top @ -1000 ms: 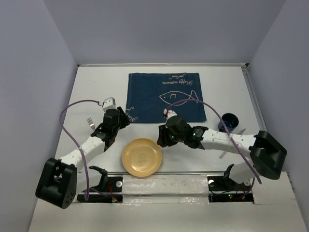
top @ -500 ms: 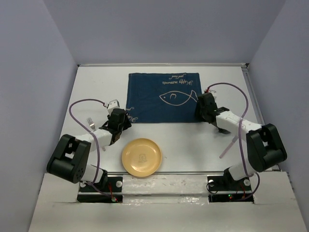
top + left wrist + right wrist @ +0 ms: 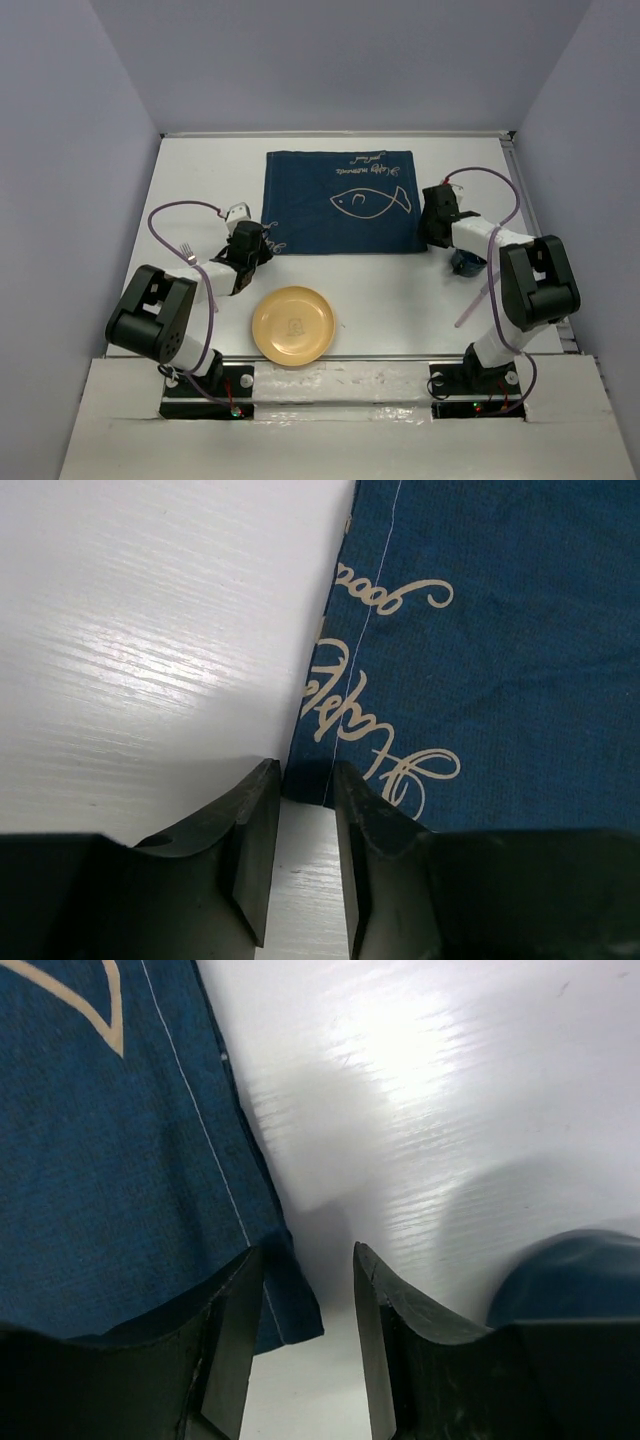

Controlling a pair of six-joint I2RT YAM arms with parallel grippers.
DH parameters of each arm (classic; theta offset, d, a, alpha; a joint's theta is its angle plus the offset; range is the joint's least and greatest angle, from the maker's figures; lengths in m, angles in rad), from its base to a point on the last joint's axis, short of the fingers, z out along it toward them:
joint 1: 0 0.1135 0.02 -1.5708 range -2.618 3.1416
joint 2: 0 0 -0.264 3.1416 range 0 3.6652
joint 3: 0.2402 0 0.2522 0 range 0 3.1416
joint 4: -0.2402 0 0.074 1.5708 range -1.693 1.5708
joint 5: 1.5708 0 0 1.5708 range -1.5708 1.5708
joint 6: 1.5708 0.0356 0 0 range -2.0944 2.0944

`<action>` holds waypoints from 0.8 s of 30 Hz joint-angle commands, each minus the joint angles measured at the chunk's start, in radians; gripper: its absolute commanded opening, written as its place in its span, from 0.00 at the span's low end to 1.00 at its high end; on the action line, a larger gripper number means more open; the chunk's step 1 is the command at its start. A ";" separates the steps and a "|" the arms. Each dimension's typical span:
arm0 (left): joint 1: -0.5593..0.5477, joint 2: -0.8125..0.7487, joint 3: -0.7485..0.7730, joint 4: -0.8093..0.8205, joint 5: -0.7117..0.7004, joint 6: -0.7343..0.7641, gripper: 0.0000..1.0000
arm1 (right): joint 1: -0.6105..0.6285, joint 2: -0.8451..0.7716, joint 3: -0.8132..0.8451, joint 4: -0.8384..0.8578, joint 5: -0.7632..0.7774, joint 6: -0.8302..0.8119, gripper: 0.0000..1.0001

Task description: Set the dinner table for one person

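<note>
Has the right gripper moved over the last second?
Yes. The right gripper swung from near the yellow plate rightward and away, to the blue placemat's near right corner.

Cursive script on the placemat [image 3: 480, 660] is partly legible.

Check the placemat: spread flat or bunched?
Spread flat: the placemat lies as a full rectangle on the table, fish print unwrinkled, edges straight.

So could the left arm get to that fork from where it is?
Probably yes. The fork lies on bare table just left of the left gripper, nothing between them; that gripper sits at the placemat corner.
</note>
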 commanded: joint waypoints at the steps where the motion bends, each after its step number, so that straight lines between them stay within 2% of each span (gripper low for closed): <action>1: -0.005 -0.002 0.019 0.054 -0.028 0.005 0.34 | 0.004 0.039 0.032 0.035 -0.082 -0.004 0.45; 4: -0.003 -0.011 0.009 0.057 -0.028 0.005 0.20 | 0.004 0.056 0.001 0.060 -0.126 0.013 0.37; 5: -0.005 -0.015 0.004 0.059 -0.030 0.005 0.10 | 0.004 0.056 -0.008 0.066 -0.143 0.019 0.33; 7: -0.005 -0.035 -0.008 0.059 -0.022 0.004 0.01 | 0.004 0.043 -0.040 0.081 -0.145 0.023 0.19; 9: -0.003 -0.073 -0.027 0.054 -0.015 0.004 0.00 | 0.004 0.011 -0.065 0.094 -0.145 0.026 0.04; 10: -0.003 -0.093 -0.039 0.051 0.001 -0.006 0.00 | 0.004 -0.004 -0.092 0.095 -0.156 0.028 0.00; 18: -0.003 -0.362 -0.171 0.001 0.062 -0.093 0.00 | 0.018 -0.219 -0.263 0.115 -0.243 0.068 0.00; 24: -0.003 -0.465 -0.247 -0.029 0.106 -0.154 0.00 | 0.036 -0.355 -0.355 0.123 -0.260 0.077 0.00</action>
